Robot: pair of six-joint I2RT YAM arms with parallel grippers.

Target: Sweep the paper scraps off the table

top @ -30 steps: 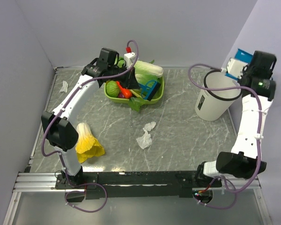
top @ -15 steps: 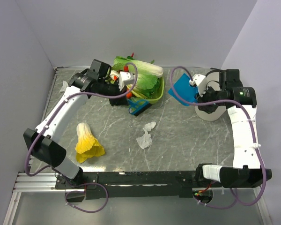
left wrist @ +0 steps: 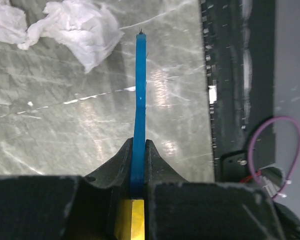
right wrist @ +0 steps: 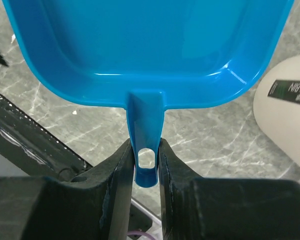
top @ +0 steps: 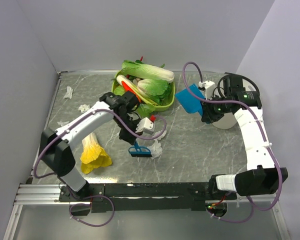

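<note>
The left jaws are clenched on the thin handle of a small blue hand brush [top: 140,151], held low over the grey-green marble-patterned surface [top: 190,150], with its head just beside one of the small crumpled white paper scraps [top: 156,148]. The right jaws grasp the stub handle of a blue plastic dustpan [top: 190,99], held well apart from the brush near the white cylindrical bin [top: 224,120]. The sweep would likely go best if the pan's lip is laid flat on the surface on the far side of that wad from the brush. The bristles should be kept in light contact and drawn in short strokes toward the pan, since such light tissue probably skips away under a fast push. The left wrist view shows the brush [left wrist: 140,90] edge-on, pinched squarely, with two wads [left wrist: 82,30] ahead of it. The overhead view shows both wads there, and the bristles are hidden from the wrist. The right wrist view shows the dustpan [right wrist: 150,45] tray bare where it is visible. Only the overhead view shows more scraps [top: 68,92] lying far off by the left edge, behind a yellow-and-white leafy vegetable [top: 92,150].
</note>
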